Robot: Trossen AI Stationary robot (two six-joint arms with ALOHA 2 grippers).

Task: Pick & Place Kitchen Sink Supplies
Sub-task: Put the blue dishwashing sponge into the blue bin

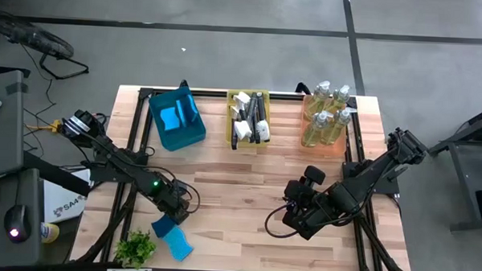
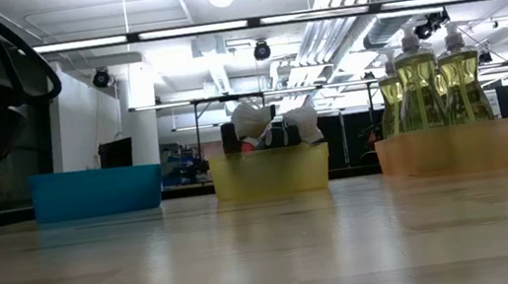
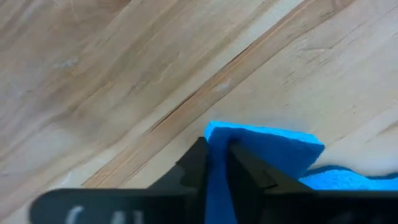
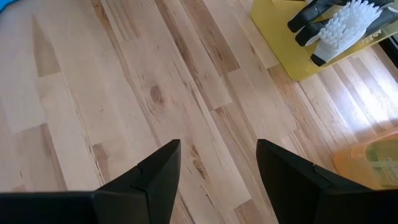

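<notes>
My left gripper (image 1: 172, 215) is near the table's front left, shut on a blue sponge (image 1: 164, 225). A second blue sponge (image 1: 179, 245) lies flat on the table just nearer the front edge; it also shows in the left wrist view (image 3: 351, 180). My right gripper (image 1: 290, 222) hangs open and empty over bare table right of centre; the right wrist view shows its gap (image 4: 217, 149). At the far edge stand a blue bin (image 1: 194, 134) with sponges inside, a yellow bin (image 1: 262, 95) of dish brushes and an orange bin (image 1: 306, 101) of soap bottles. My left gripper pinches the blue sponge (image 3: 217, 171) between its two fingers (image 3: 194, 163). The sponge stands on edge in the gap and its far part (image 3: 273, 146) sticks out past the fingertips. Whether it is clear of the table, I cannot tell.
A small green plant (image 1: 135, 248) stands at the front left corner, close to the sponges. The three bins line the far edge, as the low view shows: blue (image 2: 97, 192), yellow (image 2: 268, 172), orange (image 2: 459, 148). Bare wood lies between the bins and both grippers.
</notes>
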